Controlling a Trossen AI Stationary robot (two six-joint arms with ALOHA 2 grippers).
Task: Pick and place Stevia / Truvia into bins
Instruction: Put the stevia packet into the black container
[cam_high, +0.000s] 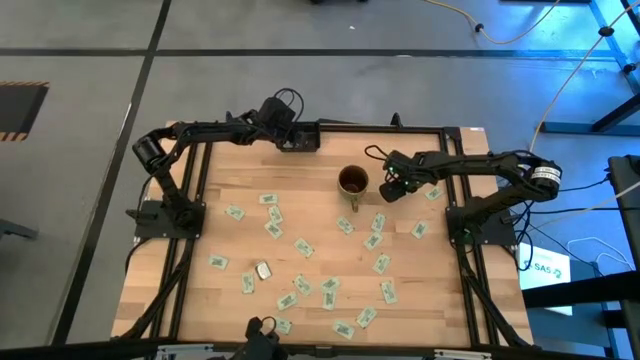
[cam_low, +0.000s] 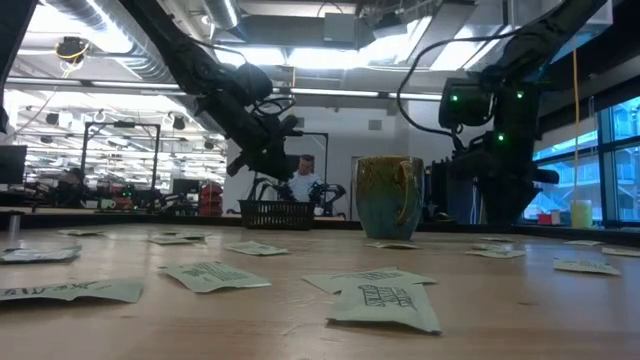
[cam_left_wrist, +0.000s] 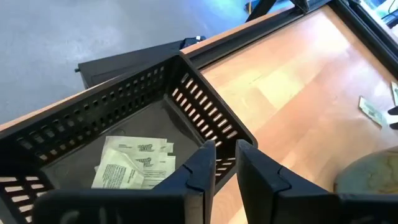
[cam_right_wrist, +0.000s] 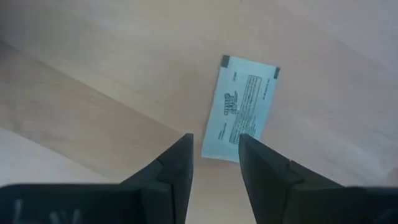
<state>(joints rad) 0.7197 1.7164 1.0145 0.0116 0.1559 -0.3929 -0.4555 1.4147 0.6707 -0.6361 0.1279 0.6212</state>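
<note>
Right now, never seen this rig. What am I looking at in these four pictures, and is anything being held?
Two dark robot arms work at a wooden table. One picture looks straight down, one looks level across the tabletop, and the other two come from a camera on each wrist.

Many sachets lie scattered on the wood, with a green mug near the far middle.

The left gripper hangs over the black tray at the far edge, fingers slightly apart and empty; a few sachets already lie inside.

The right gripper is beside the mug, open above one sachet lying on the table. Nothing is held.
</note>
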